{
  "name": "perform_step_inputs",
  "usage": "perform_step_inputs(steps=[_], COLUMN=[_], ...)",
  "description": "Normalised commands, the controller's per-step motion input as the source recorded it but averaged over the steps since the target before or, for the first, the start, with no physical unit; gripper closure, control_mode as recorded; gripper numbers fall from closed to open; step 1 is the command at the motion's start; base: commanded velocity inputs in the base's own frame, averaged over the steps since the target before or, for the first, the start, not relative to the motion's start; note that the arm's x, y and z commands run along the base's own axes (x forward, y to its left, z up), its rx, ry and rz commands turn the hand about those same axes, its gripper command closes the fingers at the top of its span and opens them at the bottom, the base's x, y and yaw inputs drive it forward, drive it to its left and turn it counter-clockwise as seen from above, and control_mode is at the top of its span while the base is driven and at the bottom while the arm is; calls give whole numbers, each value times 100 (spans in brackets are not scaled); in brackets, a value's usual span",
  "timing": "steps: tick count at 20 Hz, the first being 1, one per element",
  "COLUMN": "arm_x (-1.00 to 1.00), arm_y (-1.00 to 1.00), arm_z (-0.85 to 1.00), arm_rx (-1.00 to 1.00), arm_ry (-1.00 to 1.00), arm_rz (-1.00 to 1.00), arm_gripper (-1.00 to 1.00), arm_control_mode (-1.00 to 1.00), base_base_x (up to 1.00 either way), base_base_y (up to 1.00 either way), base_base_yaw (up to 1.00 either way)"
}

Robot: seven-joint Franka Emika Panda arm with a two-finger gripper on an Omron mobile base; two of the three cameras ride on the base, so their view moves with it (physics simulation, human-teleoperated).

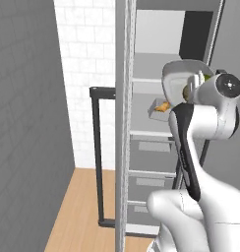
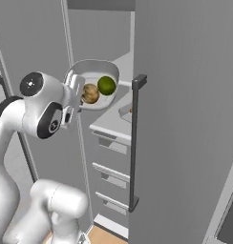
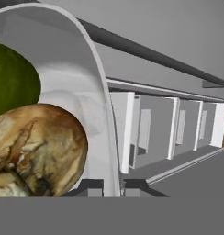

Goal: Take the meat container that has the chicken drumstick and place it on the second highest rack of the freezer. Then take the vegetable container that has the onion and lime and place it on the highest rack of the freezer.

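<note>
The fingers [image 3: 111, 187] are closed on the rim of the vegetable container [image 2: 111, 71], a pale grey bowl held tilted in front of the open freezer [image 2: 113, 124], near its upper shelves. Inside it lie the onion [image 2: 90, 93] and the lime [image 2: 106, 85], touching each other. In the left base view the robot's wrist hides only the bowl's lower right part. The meat container [image 1: 156, 109] sits on a freezer shelf, with the chicken drumstick [image 1: 163, 106] showing only as a small orange patch, partly behind the arm. The freezer door [image 2: 185, 119] hides the shelf's right part in the right base view. The drawers [image 3: 150, 133] lie below.
</note>
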Motion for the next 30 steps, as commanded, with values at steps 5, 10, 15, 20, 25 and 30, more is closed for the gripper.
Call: perform_step_inputs(steps=[5,10,15,20,25,30], arm_x=[80,84,93,76,75,70], arm_y=[0,-6,-15,-36,-33,-24], arm_z=[21,17,8,9,5,0], arm_rx=[0,0,0,0,0,0], arm_ry=[0,6,10,6,0,1], arm_rz=[0,0,0,0,0,0], arm_gripper=[100,100,100,100,100,100], arm_control_mode=[-100,-100,-100,-100,-100,-100], base_base_x=[0,0,0,0,0,0], base_base_y=[0,0,0,0,0,0], base_base_yaw=[0,0,0,0,0,0])
